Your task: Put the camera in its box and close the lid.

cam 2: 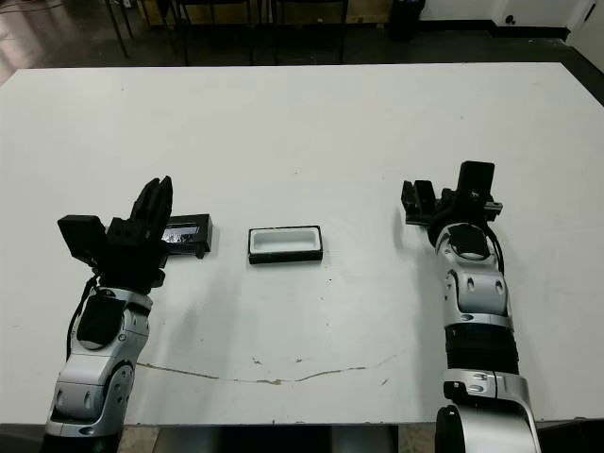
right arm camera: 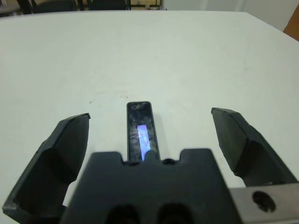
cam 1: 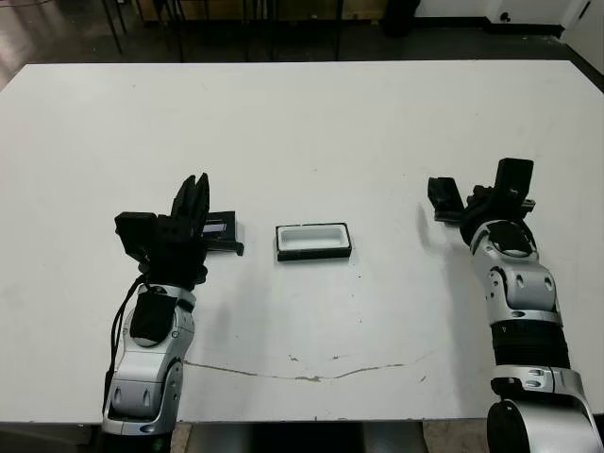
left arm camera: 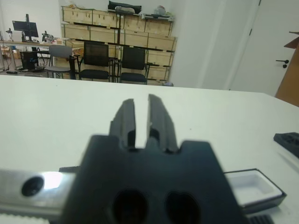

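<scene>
Right gripper: fingers spread wide, holding nothing; it hovers over the camera, one finger to each side of the bar, neither touching.
Left gripper: fingers nearly together with only a thin slit between them, nothing in them; it sits above the lid.
Camera: lies flat on the table at the robot's right, well apart from the box, its bluish panel facing up; in the head views the right gripper hides it.
Handling: it looks light, rigid and smooth, so probably slippery; the lit panel seems the delicate part. Best taken across its two long edges near the middle, keeping the pads off the panel.
Box: open, white lining showing, at the table's middle, between the two arms.
Lid: flat on the table just beside the box on the robot's left, partly under the left gripper.
Progress: camera not yet gripped; box empty and uncovered.
</scene>
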Tool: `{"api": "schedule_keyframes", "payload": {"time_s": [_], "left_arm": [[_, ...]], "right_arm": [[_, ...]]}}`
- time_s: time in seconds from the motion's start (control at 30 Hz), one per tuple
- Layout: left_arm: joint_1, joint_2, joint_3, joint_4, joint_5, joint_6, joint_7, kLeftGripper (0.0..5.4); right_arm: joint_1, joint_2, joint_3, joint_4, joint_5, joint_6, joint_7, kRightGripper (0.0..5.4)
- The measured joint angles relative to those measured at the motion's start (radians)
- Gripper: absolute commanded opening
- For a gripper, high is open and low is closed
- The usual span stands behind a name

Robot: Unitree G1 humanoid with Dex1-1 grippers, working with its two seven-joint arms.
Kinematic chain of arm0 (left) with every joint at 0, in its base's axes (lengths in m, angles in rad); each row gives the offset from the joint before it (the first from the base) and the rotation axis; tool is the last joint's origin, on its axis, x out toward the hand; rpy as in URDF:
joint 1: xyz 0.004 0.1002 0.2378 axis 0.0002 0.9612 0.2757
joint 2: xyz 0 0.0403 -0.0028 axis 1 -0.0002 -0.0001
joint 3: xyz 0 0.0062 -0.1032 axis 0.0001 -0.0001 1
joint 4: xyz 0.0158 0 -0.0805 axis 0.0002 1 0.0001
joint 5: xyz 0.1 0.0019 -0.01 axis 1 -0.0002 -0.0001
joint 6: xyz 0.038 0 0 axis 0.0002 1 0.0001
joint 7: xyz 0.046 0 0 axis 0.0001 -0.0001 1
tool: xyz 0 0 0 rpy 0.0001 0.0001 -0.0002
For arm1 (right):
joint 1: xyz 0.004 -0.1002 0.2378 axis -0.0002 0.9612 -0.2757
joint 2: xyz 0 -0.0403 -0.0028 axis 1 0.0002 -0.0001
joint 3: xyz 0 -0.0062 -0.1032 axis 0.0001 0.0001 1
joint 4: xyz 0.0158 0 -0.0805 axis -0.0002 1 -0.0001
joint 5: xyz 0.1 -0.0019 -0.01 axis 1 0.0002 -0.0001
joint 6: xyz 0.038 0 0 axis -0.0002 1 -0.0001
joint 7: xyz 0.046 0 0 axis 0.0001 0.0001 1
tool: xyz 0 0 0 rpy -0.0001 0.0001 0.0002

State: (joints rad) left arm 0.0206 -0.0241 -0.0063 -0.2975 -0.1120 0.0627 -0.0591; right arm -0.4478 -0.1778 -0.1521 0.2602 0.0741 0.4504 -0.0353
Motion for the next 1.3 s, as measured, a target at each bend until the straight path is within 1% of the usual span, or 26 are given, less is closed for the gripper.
{"api": "schedule_keyframes", "payload": {"time_s": [0.4,0.47,0.6,0.87,1.1,1.17,1.23,1.3], "left_arm": [[0.014,0.007,-0.002,-0.001,0.000,-0.008,-0.003,0.00],[0.015,0.008,-0.002,-0.001,0.000,-0.009,-0.005,0.00],[0.017,0.009,-0.002,-0.001,-0.001,-0.009,-0.008,0.00],[0.022,0.014,0.000,-0.006,-0.004,-0.004,-0.011,0.00],[0.024,0.017,0.000,-0.012,-0.004,0.002,-0.015,0.00],[0.024,0.018,0.000,-0.012,-0.006,0.002,-0.021,0.00],[0.025,0.018,0.000,-0.012,-0.007,0.002,-0.022,0.00],[0.026,0.018,0.000,-0.012,-0.007,0.003,-0.022,0.00]], "right_arm": [[0.002,-0.013,0.026,0.025,-0.047,0.014,0.000,5.39],[0.007,-0.013,0.026,0.027,-0.047,0.016,0.000,5.18],[0.021,-0.008,0.028,0.031,-0.047,0.028,-0.002,4.32],[0.022,0.021,0.025,0.024,-0.044,0.061,-0.023,2.50],[0.034,0.027,0.031,0.010,-0.044,0.061,-0.021,0.97],[0.035,0.037,0.025,0.010,-0.043,0.051,-0.033,0.54],[0.039,0.047,0.017,0.011,-0.042,0.032,-0.044,0.23],[0.042,0.054,0.011,0.011,-0.039,0.021,-0.050,0.17]]}}
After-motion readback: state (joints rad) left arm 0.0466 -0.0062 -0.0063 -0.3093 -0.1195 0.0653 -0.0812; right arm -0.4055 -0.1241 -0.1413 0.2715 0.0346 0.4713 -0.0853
